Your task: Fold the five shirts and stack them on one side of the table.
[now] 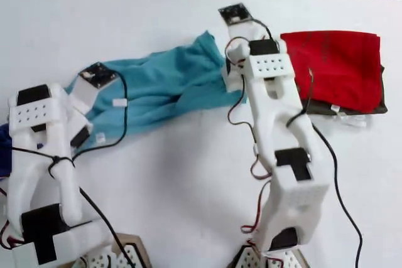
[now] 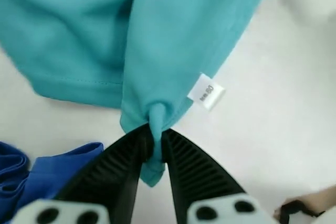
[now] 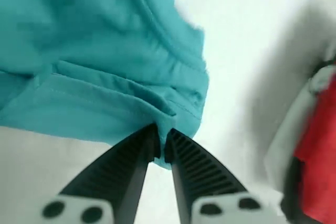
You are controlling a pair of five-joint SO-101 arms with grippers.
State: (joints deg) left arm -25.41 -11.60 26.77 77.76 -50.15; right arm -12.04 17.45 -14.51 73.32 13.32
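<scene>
A teal shirt (image 1: 163, 86) is stretched across the middle of the white table (image 1: 188, 180) between my two arms. My left gripper (image 2: 156, 148) is shut on a bunched corner of the teal shirt (image 2: 157, 35), near its white tag (image 2: 206, 92). My right gripper (image 3: 160, 145) is shut on a folded hem of the teal shirt (image 3: 94, 66) at its other end. A folded red shirt (image 1: 336, 67) lies at the right on top of a dark folded shirt (image 1: 352, 110). A blue shirt (image 2: 37, 174) lies crumpled beside my left gripper.
The red shirt (image 3: 317, 166) shows as an edge close beside my right gripper. Black and red cables (image 1: 242, 117) hang along both arms. The near middle of the table is bare white surface.
</scene>
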